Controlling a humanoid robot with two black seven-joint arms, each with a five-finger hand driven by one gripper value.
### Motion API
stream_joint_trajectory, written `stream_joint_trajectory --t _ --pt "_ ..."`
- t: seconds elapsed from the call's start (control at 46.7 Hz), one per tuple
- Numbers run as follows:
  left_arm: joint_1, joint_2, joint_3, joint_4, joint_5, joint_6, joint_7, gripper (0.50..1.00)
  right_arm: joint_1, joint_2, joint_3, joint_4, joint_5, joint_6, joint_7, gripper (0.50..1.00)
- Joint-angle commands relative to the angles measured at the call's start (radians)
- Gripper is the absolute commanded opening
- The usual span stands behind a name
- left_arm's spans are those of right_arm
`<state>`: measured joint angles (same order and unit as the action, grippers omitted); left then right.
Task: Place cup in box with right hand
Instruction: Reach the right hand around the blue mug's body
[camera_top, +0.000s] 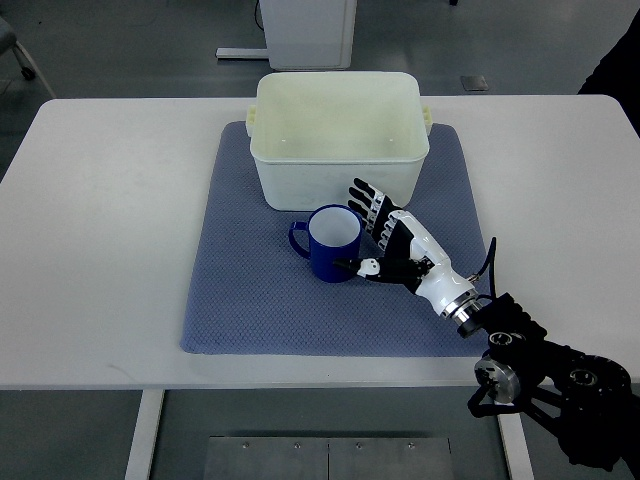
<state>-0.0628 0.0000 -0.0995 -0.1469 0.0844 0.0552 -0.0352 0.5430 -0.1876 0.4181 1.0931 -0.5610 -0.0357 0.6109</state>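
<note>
Steep downward view over table (110, 250)

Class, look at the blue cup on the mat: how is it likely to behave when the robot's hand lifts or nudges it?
The blue cup looks rigid and glossy, so it may slip against the right hand. Standing upright and seemingly empty, it probably tips if pushed near the rim. The textured blue mat likely resists sliding.

A blue mat (250, 300) lies flat on the white table (100, 250).
</note>
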Motion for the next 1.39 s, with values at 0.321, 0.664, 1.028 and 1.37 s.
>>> stream_joint_trajectory --t 0.321,0.664,1.028,1.37 --pt "0.000 0.000 0.000 0.000 0.000 0.000 0.000 1.000 0.022 0.056 -0.013 -0.041 0.000 -0.072 0.000 1.000" --pt "0.000 0.000 0.000 0.000 0.000 0.000 0.000 1.000 0.025 0.085 -0.056 -0.048 0.000 -0.112 0.000 1.000" --pt "0.000 0.000 0.003 0.000 0.000 0.000 0.000 1.000 0.025 0.117 -0.056 -0.088 0.000 -0.116 0.000 0.998" --pt "0.000 0.000 0.003 0.000 0.000 0.000 0.000 1.000 0.025 0.123 -0.056 -0.111 0.000 -0.127 0.000 0.998"
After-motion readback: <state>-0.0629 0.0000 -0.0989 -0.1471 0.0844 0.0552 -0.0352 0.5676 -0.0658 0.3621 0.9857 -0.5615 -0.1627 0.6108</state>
